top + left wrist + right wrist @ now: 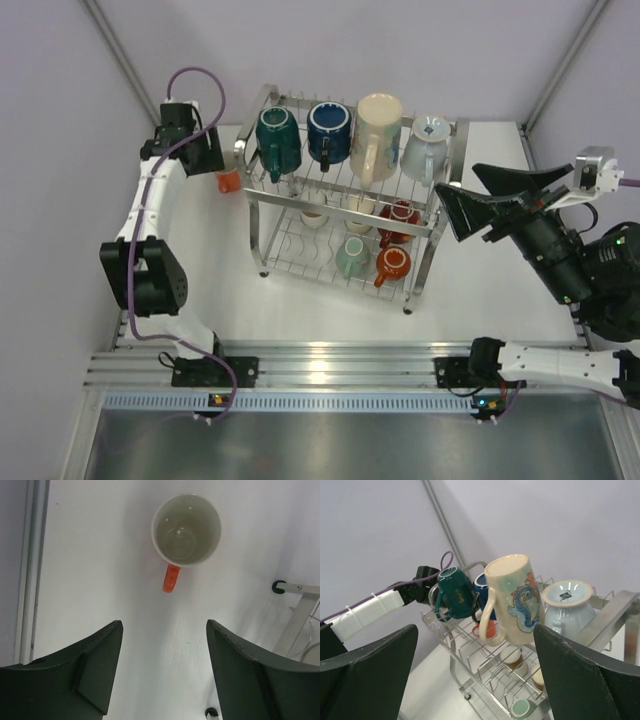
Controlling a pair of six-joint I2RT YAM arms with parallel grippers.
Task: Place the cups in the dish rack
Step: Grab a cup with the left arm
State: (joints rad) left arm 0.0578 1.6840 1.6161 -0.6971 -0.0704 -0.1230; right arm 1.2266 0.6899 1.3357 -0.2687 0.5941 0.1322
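The upright orange ceramic mug (186, 529) looked stiff, slick and breakable, best pinched over its rim by the left gripper (164, 630), jaws apart; the right gripper (475, 630) also gaped empty

The rack (257, 232) is shiny metal wire, the orange cup (186, 530) glossy glazed ceramic, the table (100, 555) smooth matt white, and the fingers (95, 680) matt dark plastic.

white table (300, 310), pale lilac walls (50, 120), grey corner struts (123, 50), aluminium rail (330, 365) in front
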